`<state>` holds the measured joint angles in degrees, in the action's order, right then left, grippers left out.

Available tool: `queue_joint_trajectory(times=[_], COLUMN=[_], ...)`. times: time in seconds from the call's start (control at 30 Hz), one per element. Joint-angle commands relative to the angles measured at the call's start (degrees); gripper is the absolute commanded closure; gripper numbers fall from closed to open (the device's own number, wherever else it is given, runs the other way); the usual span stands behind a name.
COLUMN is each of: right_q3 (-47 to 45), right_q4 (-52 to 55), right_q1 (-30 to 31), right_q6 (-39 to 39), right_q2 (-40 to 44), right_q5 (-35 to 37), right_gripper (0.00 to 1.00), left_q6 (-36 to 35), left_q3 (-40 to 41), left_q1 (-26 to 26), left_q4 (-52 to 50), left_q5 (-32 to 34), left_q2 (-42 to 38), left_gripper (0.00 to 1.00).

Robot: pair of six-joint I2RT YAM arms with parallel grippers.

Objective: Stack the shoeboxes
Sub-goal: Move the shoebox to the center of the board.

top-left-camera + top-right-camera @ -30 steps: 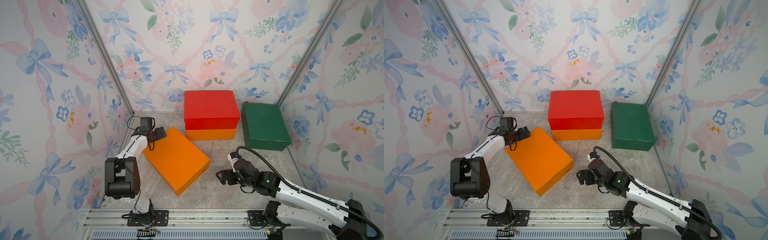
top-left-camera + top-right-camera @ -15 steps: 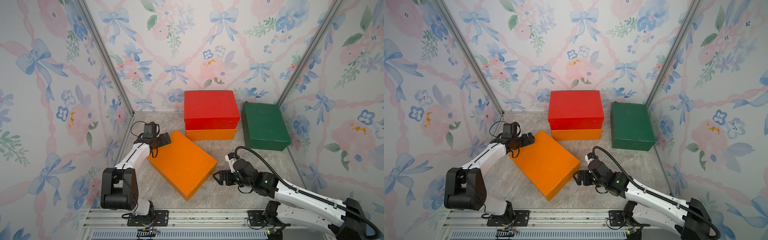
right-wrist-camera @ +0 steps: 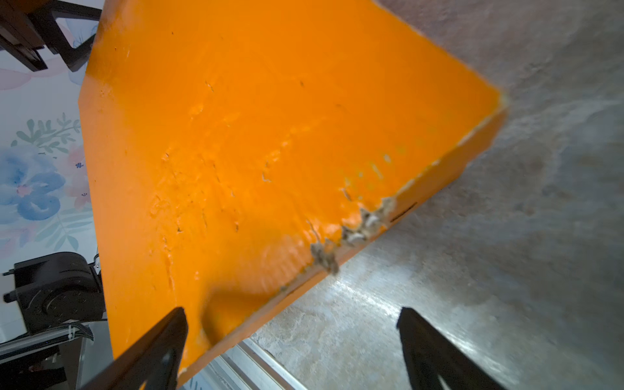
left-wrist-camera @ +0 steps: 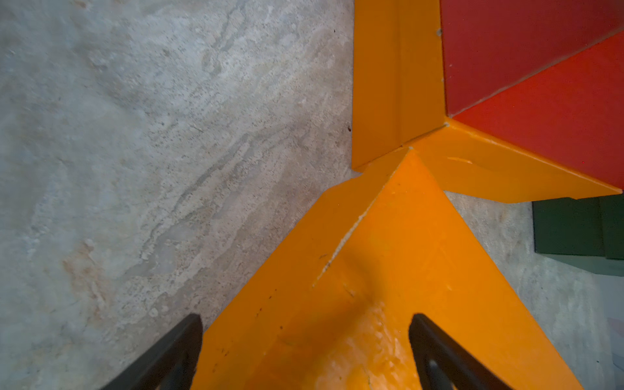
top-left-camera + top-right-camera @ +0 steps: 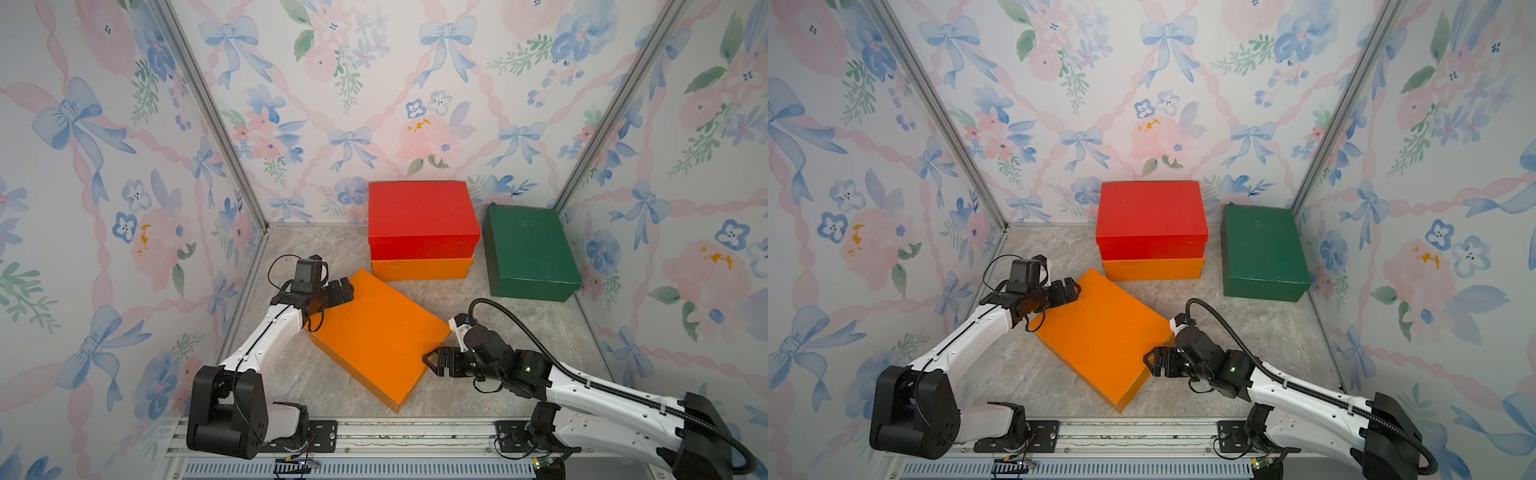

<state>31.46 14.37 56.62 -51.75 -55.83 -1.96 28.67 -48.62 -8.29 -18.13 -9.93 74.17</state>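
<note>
Left fingers apart, unclamped, straddling upper-left corner of askew orange shoebox, frame centre | right fingers apart, straddling its lower-right edge | red shoebox atop second orange shoebox, upper centre | green shoebox just right of the stack, on counter
</note>
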Motion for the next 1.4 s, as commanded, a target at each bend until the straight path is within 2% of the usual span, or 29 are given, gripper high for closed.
queue_joint_trajectory(times=[0.0, 0.2, 0.53, 0.8, 1.03, 1.37], right_q3=[0.0, 0.4, 2.1, 3.2, 5.5, 9.9], right_q4=[-0.4, 0.0, 1.3, 3.1, 4.9, 1.1], right_q1=[0.7, 0.1, -4.9, -10.9, -19.8, -21.8], right_q6=[-1.7, -1.4, 1.0, 3.5, 8.0, 9.7], right_q2=[-0.3, -1.4, -2.6, -2.0, -2.8, -11.1], right_q5=[0.6, 1.5, -0.3, -2.7, -6.6, -9.6], right_gripper=[0.03, 0.03, 0.03, 0.03, 0.03, 0.03], left_q6=[1.4, 2.2, 3.8, 7.0, 10.0, 12.0], left_q3=[1.7, 4.1, 8.2, 11.5, 12.8, 12.6], left_q1=[-0.3, -1.2, -4.5, -8.4, -12.5, -15.0], left_q4=[-1.5, -1.5, -0.7, 1.7, 4.7, 7.9], left_q5=[-1.7, -3.3, -3.3, -3.5, -3.1, -3.4], left_q2=[-2.8, -5.8, -8.2, -10.1, -10.1, -9.2], left_gripper=[0.02, 0.02, 0.02, 0.02, 0.02, 0.02])
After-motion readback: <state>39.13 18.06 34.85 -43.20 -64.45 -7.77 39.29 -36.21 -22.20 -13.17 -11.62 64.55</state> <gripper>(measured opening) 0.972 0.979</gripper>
